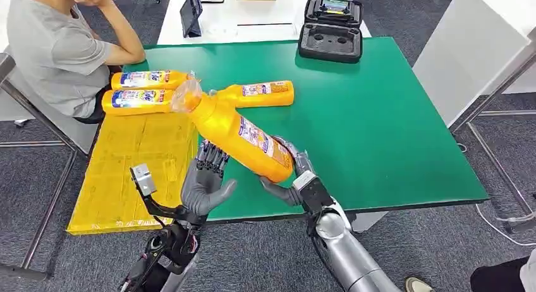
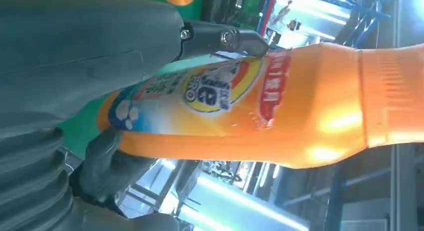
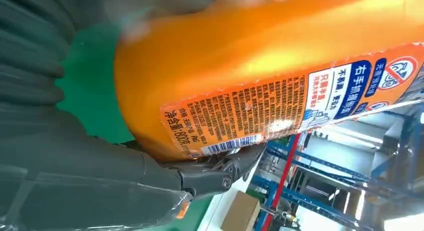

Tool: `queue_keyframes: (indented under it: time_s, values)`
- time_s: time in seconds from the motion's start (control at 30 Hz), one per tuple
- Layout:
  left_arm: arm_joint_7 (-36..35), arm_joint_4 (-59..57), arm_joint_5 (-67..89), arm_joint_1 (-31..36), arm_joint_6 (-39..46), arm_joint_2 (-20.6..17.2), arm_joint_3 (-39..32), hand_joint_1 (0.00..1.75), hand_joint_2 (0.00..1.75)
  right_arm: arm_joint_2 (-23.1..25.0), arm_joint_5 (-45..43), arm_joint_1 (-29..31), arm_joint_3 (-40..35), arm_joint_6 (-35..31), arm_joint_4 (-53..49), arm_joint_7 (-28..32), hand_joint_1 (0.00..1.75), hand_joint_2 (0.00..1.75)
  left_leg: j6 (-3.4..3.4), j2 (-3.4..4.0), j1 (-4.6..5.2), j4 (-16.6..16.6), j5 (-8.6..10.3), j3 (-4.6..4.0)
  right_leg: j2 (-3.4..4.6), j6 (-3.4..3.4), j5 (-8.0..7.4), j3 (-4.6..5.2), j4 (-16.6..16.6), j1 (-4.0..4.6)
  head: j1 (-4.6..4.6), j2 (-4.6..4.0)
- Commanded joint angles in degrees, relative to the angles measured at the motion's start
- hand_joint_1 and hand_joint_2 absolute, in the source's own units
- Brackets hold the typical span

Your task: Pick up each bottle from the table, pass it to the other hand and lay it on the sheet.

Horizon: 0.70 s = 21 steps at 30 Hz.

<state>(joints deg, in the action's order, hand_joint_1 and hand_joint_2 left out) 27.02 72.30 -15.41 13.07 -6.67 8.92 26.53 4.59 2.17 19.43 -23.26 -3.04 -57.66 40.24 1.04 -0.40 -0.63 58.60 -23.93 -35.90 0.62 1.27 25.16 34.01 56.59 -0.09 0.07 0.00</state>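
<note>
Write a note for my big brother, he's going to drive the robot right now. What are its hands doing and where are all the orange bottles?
Right hand: grips the base of the held bottle, raised and tilted over the green table.
Left hand: beside that bottle with fingers spread, holding nothing as far as the head view shows.
Done: two bottles lie on the yellow sheet.
Left: pass the held bottle to the left hand and lay it on the sheet, then do the same with the last bottle, lying on the table.
</note>
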Motion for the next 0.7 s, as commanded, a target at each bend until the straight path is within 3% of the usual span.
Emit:
queue_keyframes:
  time_s: [0.03, 0.5, 0.7]
  values:
    - [-0.32, -1.87, 0.24, 1.89, -0.32, -0.92, 3.82, 0.0, 1.75, 1.84, 1.06, 3.21, -0.23, 0.38, 4.96, -0.24, 1.75, 1.75, -0.03, 0.05, 0.02, -0.05, -0.09, 0.29, -0.04, -0.01, 0.09, -0.28, -0.03, 0.0, 0.0, 0.0]
    - [-1.01, -5.21, 0.68, 4.41, -0.23, 0.9, 3.94, 0.0, 1.75, 1.49, 6.6, 5.47, -16.3, -7.63, 9.57, -0.24, 1.75, 1.75, -0.03, 0.07, 0.03, -0.08, -0.11, 0.39, -0.02, -0.02, 0.1, -0.35, -0.06, -0.01, 0.0, 0.0]
    - [-1.33, -5.27, 0.43, 4.42, -0.1, 0.75, 3.48, 0.0, 1.75, 1.12, 5.97, 4.99, -17.2, -7.83, 8.62, -0.24, 1.75, 1.75, -0.02, 0.02, 0.0, -0.05, -0.06, 0.24, -0.05, -0.01, 0.06, -0.23, -0.05, 0.01, 0.0, 0.0]
